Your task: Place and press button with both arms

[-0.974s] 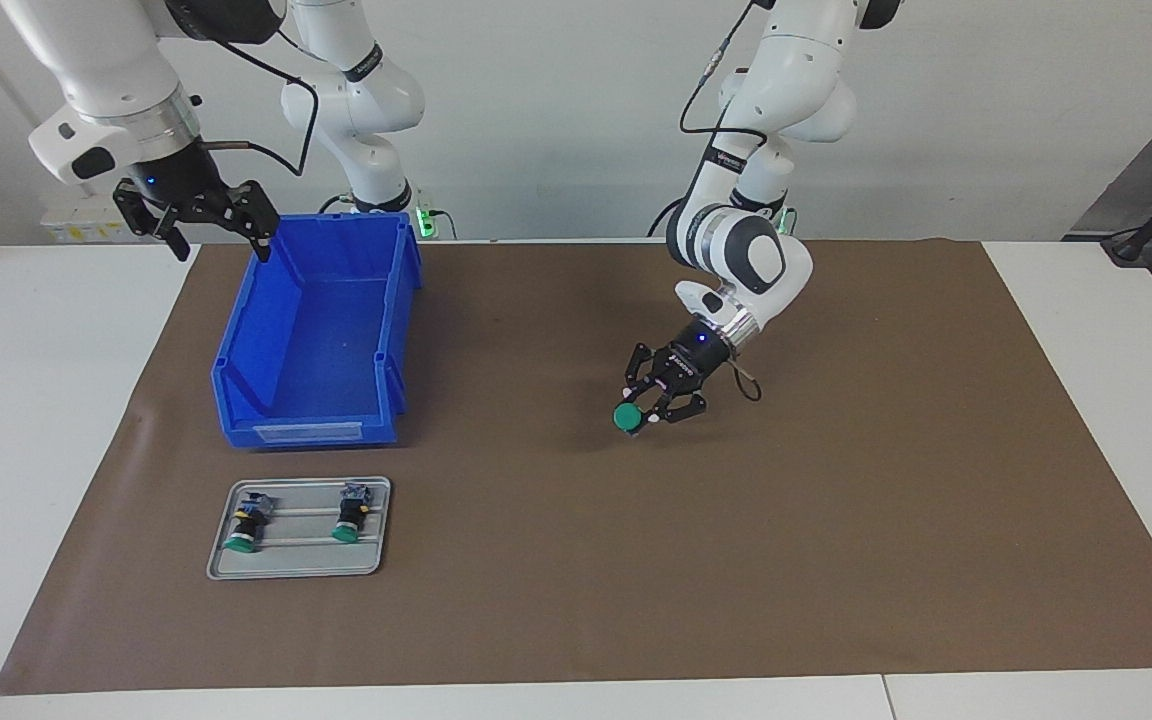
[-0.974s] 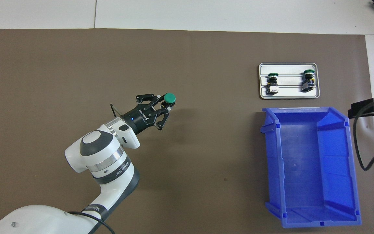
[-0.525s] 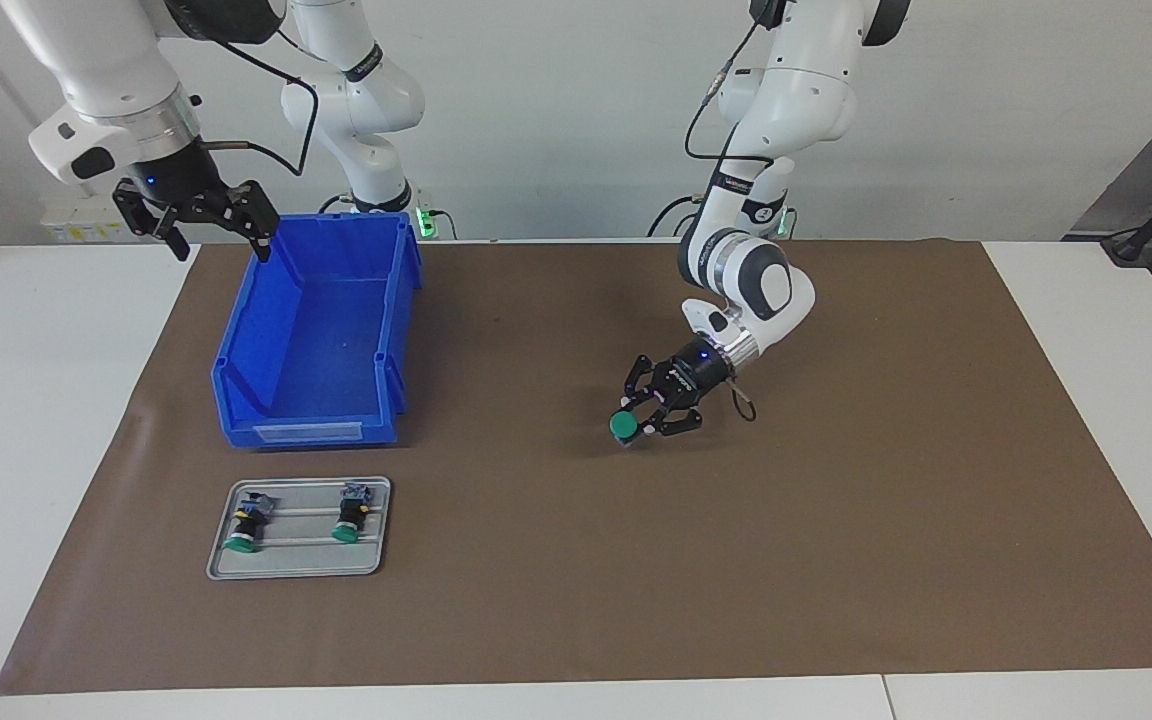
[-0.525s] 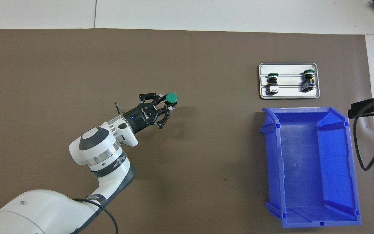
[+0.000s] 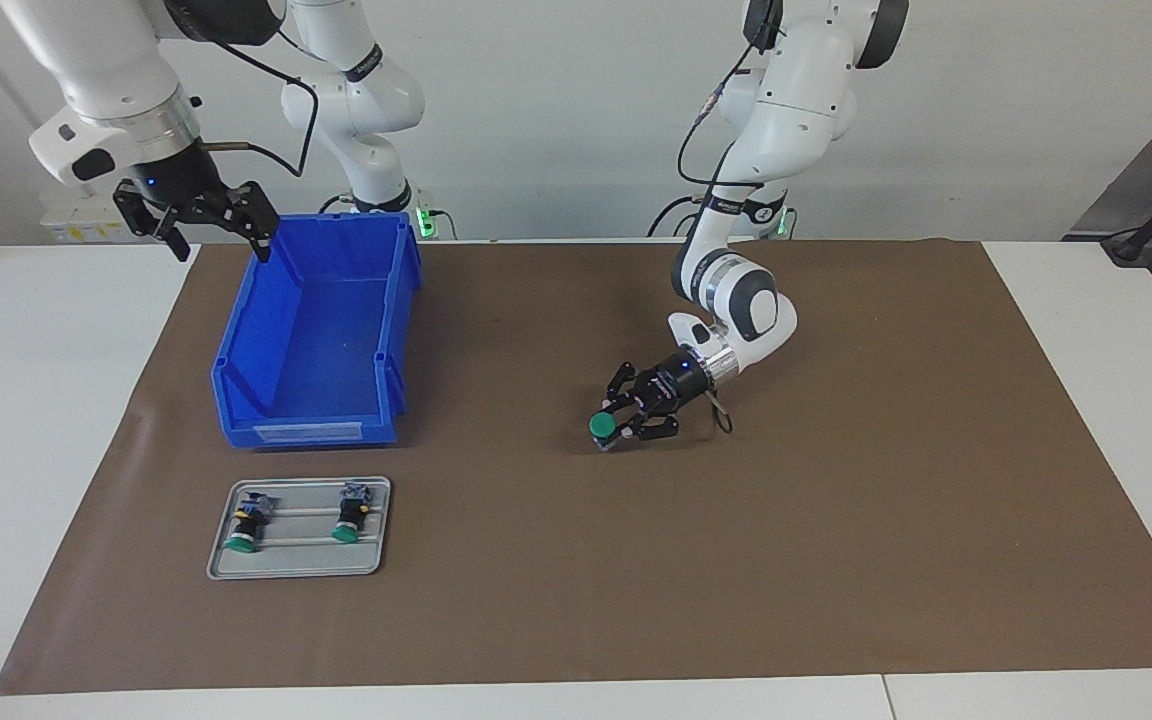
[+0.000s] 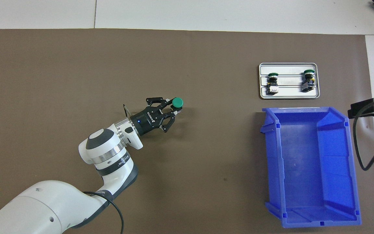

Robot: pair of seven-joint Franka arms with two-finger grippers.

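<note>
My left gripper is shut on the button, gripping its black body with the round green cap pointing mostly up. It hangs tilted and very low over the middle of the brown mat; whether the button touches the mat I cannot tell. My right gripper waits open and empty, raised near the corner of the blue bin nearest the tray. Only its edge shows in the overhead view.
An empty blue bin stands at the right arm's end. Farther from the robots than the bin, a grey tray holds two more green-capped buttons.
The left arm has lowered and carried the button a little toward the right arm's end, closer to the mat. The right arm has not moved.
</note>
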